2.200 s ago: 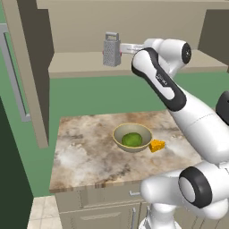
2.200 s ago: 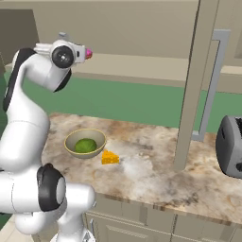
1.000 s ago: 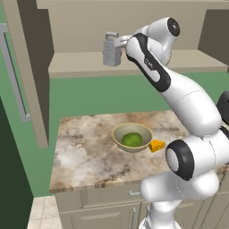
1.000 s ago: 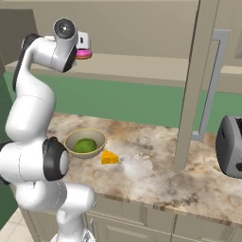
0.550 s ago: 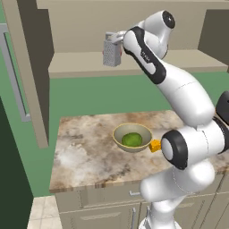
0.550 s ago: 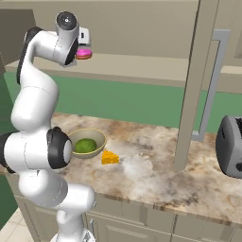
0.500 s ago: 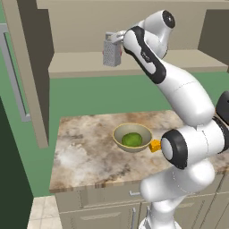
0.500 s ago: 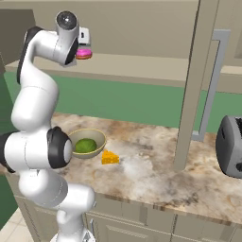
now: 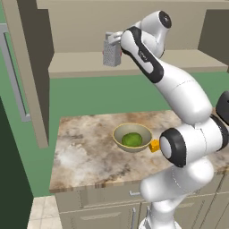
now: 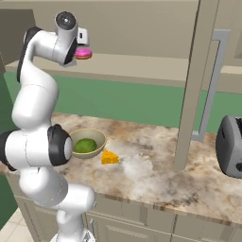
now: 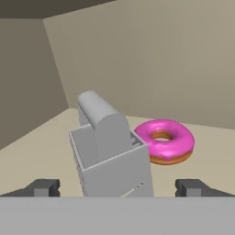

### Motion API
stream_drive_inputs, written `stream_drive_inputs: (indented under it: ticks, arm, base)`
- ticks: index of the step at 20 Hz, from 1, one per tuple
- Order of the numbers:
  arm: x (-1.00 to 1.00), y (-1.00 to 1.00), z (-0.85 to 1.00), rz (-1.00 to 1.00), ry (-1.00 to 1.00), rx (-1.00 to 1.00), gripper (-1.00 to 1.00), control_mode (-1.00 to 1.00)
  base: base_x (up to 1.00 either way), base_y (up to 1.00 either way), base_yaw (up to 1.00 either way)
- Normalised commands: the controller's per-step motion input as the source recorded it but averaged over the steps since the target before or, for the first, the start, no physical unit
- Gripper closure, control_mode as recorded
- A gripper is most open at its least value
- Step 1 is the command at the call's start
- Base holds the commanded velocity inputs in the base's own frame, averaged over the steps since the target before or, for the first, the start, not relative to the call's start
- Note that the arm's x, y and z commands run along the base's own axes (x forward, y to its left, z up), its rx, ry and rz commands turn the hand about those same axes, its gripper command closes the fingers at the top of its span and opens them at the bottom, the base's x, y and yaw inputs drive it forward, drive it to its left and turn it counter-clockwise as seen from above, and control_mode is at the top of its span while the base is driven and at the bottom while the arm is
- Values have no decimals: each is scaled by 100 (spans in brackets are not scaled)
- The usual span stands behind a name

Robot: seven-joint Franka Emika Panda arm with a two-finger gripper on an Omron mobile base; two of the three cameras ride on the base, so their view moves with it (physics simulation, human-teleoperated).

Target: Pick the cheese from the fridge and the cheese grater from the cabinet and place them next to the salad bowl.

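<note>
On the marble counter, the cheese lies just beside the salad bowl, at its three o'clock; a green lump sits in the bowl. Higher, on the cabinet shelf, the gripper stands wide open astride the upright cheese grater. A pink donut lies behind it, at one o'clock.

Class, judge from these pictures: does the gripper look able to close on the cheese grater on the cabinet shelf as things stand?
Probably yes. The gripper is open, its fingertips either side of the cheese grater, nothing between them. The pink donut lies behind, apart from the grater.
</note>
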Motion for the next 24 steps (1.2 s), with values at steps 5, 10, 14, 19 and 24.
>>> stream_drive_inputs:
  ticks: [5,10,14,19,24]
  arm:
    - [1,7,-6,0,0,0,-100,-100]
    - [-11,0,-12,0,-9,2,-100,-100]
    - [-6,2,-3,0,-25,6,-100,-100]
    - [4,0,-13,0,-9,6,-100,-100]
    - [5,0,-7,1,0,6,-100,-100]
  base:
    - [0,0,0]
    - [0,0,0]
    - [0,0,0]
    - [0,0,0]
    - [0,0,0]
